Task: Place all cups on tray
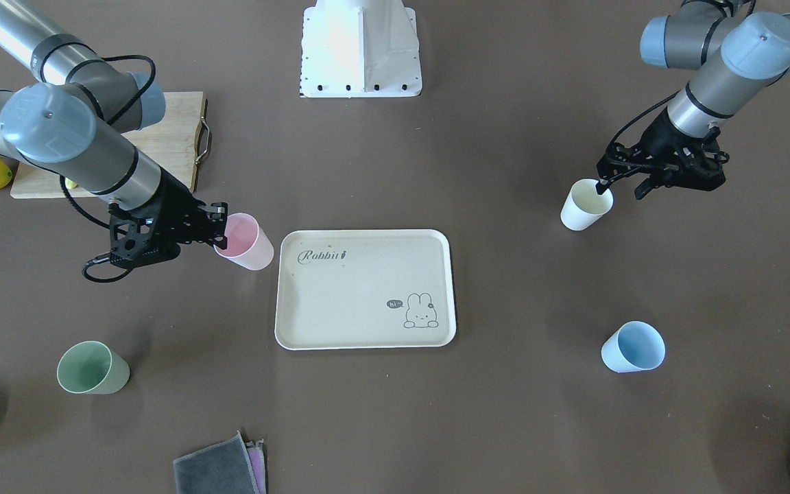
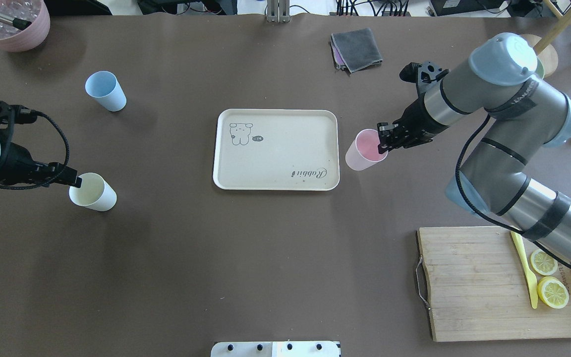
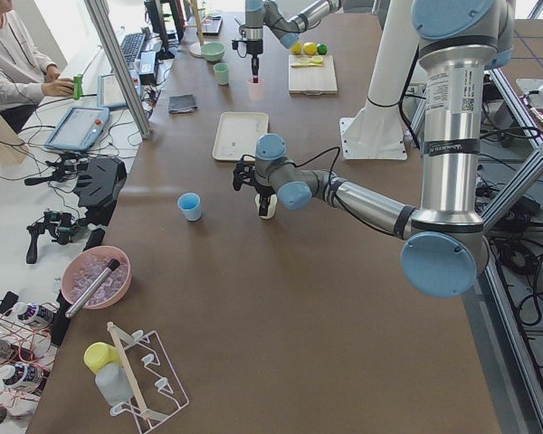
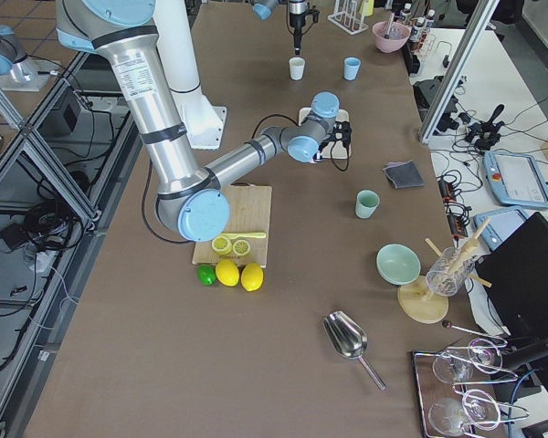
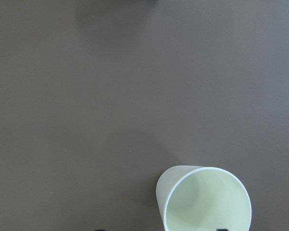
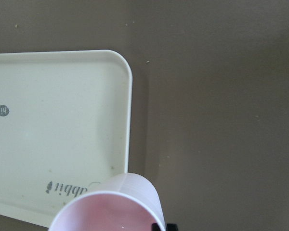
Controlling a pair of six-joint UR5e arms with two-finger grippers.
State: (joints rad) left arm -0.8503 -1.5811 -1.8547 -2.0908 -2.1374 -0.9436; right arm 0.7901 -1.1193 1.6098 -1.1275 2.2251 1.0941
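Overhead view: right pincer clamps the pink cup by its rim, just beside the tray at 3 o'clock. Left pincer stands wide, straddling the cream cup rim at 8 o'clock on the worktop.

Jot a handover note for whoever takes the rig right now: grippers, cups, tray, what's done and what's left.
Right gripper: shut on the rim of the pink cup, just beside the tray, not on it.
Left gripper: open, one finger inside the cream cup, no grip yet.
Green cup and blue cup: upright, off the tray, nothing near them.
Done: no cup on the tray. Left: all four cups.
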